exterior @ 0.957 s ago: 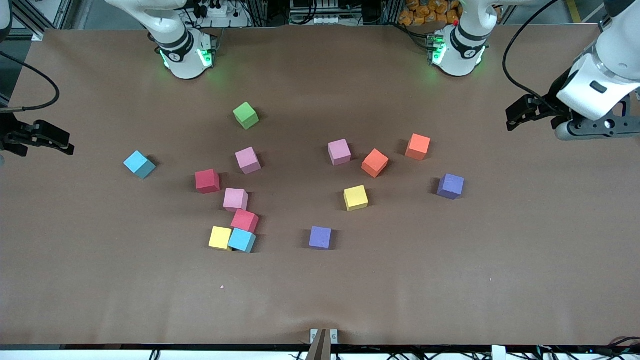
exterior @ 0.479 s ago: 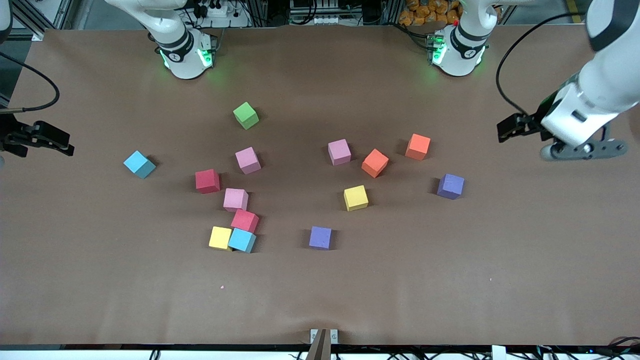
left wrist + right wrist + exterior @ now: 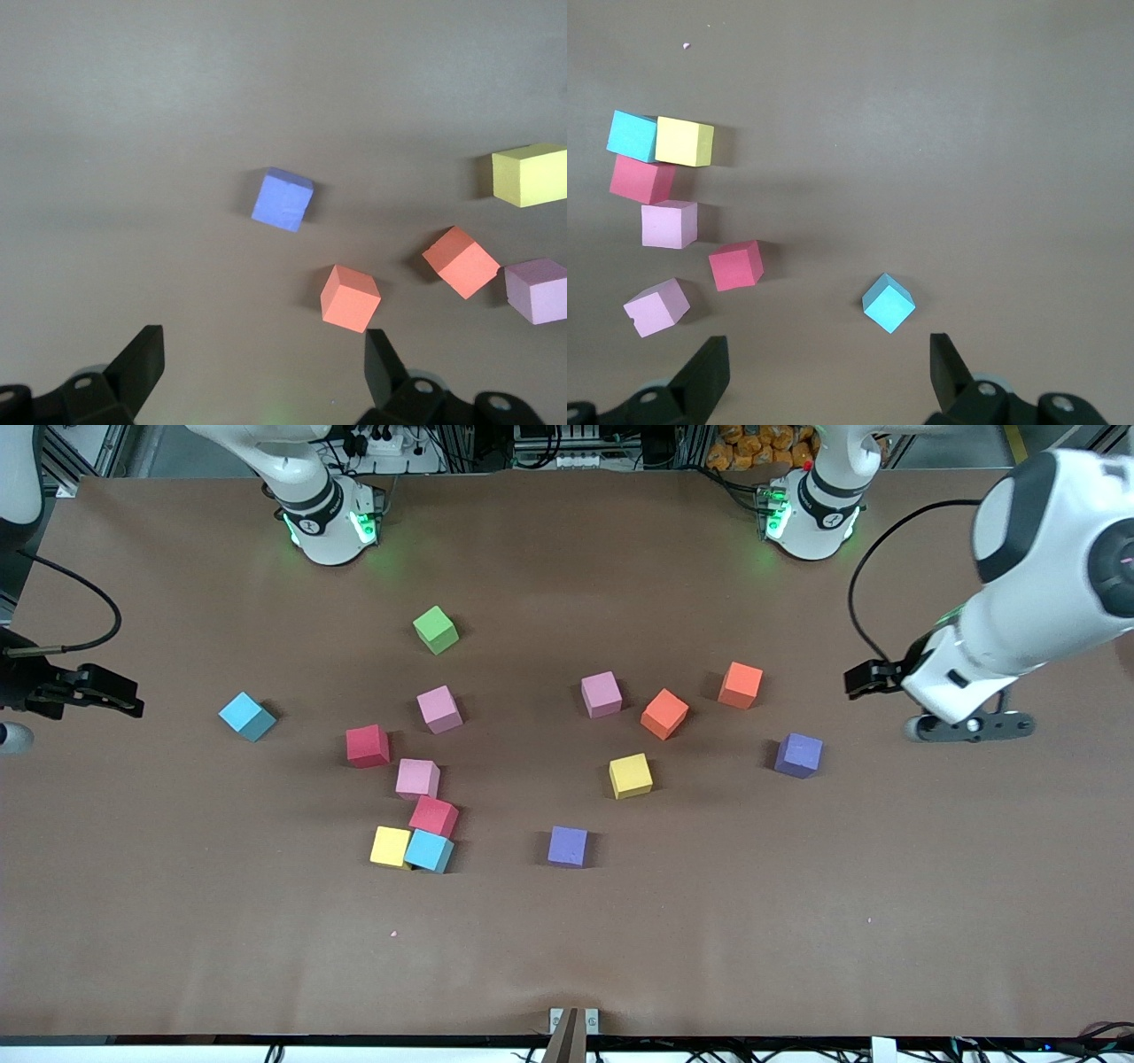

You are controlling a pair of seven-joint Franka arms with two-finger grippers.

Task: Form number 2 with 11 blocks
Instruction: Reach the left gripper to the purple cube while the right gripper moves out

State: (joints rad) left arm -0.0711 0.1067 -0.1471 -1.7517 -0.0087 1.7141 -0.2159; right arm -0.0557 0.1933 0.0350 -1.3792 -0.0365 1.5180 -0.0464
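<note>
Movement has come almost wholly from the left arm: it has swung in from its end of the table, and the left end effector, fingers spread and empty, now hangs over bare table just short of the purple cube. The right end effector, also spread and empty, has barely drifted over its own end and seems to wait.

None of the blocks has shifted. Taking twelve o'clock as the bases' edge, they lie loose about the middle of the table: the purple cube at three o'clock of the scatter, two orange cubes near two, a touching yellow, light blue and red cluster around seven, the green cube at twelve. No row of the number 2 exists yet; I'd guess a first pick near that purple cube.
</note>
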